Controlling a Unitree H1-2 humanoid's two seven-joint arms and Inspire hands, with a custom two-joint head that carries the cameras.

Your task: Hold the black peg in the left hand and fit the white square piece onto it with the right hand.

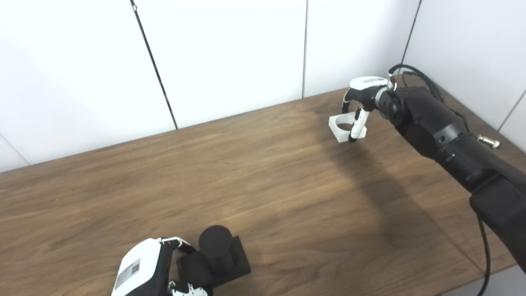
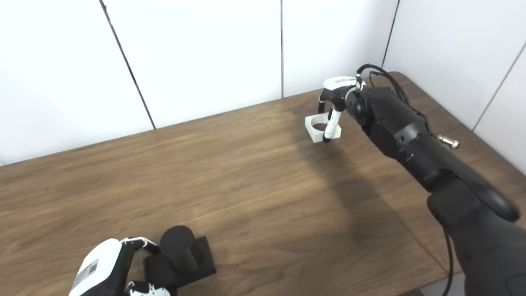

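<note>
We see the black peg (image 1: 215,246) standing upright on its square black base (image 1: 234,259) near the front edge of the wooden table (image 1: 246,172), towards the left. The left hand (image 1: 150,269) sits against the base's left side, its fingers (image 1: 178,243) curled around the near corners; it seems to be clasping the base, though the picture's lower edge cuts off part of the grip, so we cannot be fully sure how firm the hold is.

Far across the table, near the back right corner, is the white square piece (image 2: 322,128), held a little above the wood with its round hole facing up. The right hand (image 2: 335,105) hangs over it at the end of the outstretched black arm (image 2: 411,139). Its fingers (image 2: 331,125) point down, one reaching over the piece's near right edge and another at its far side, so the hand is pinching the piece between them. The piece and the peg are well apart, at opposite corners of the table.
</note>
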